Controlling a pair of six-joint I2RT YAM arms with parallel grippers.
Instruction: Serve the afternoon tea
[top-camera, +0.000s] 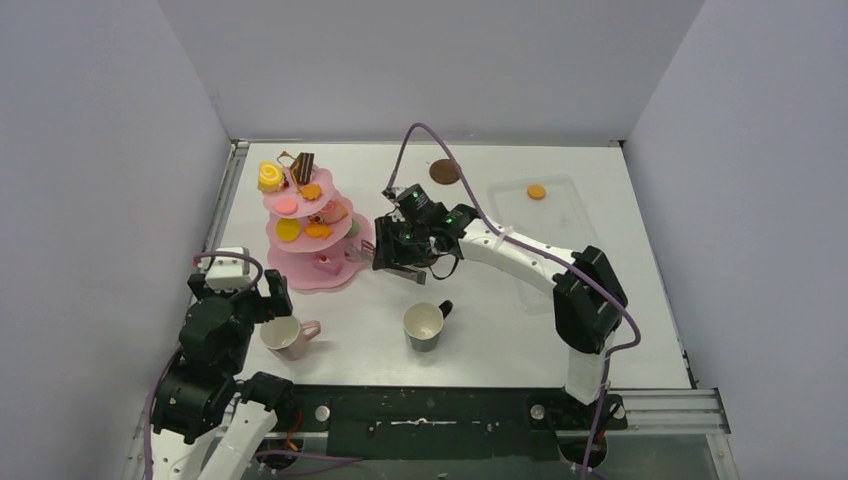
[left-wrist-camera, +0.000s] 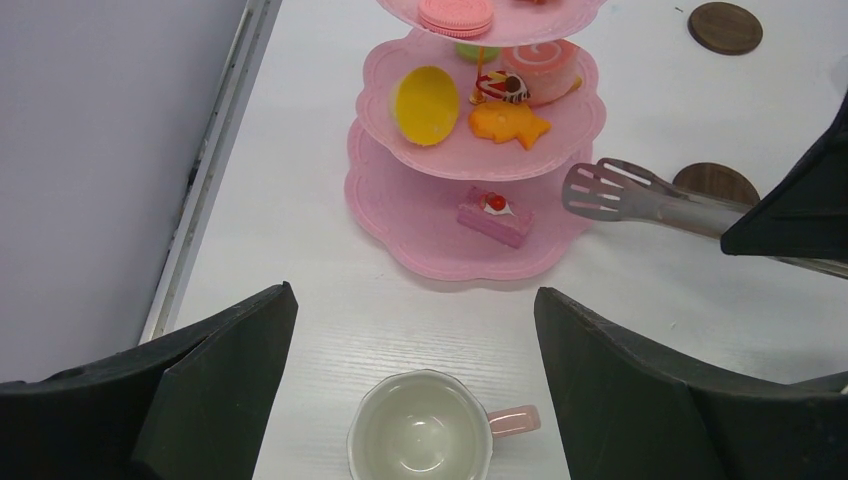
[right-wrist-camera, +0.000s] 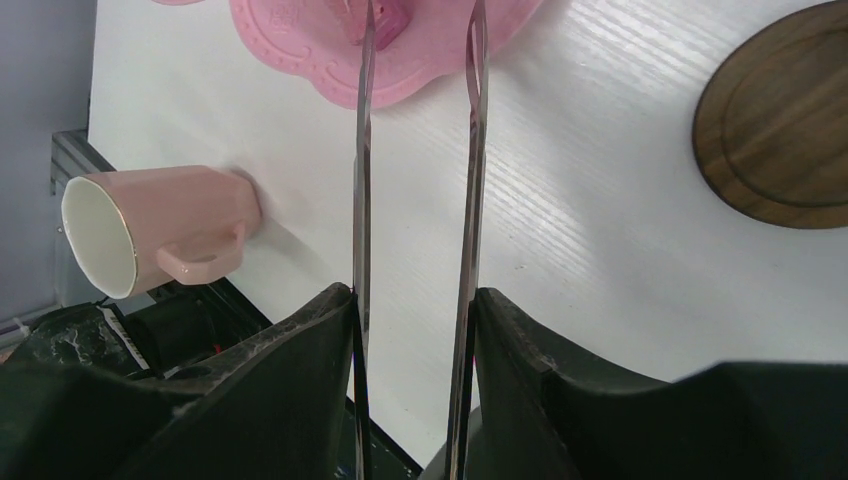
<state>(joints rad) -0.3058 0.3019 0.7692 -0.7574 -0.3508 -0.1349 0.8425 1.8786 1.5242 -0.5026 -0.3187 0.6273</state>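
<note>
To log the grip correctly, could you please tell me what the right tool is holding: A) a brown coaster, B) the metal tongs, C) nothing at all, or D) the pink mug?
B: the right tool is closed on the two arms of the metal tongs, whose tips reach toward the pink stand.

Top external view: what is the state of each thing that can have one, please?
Stand, upright, pastries on all three tiers.
Tray, holds one orange pastry.
Pink mug, upright, empty.
Black mug, upright, empty.
Coasters, both bare.
Tongs, arms apart, tips at the bottom tier.
Left gripper, open.
Right gripper, shut on the Tongs.
</note>
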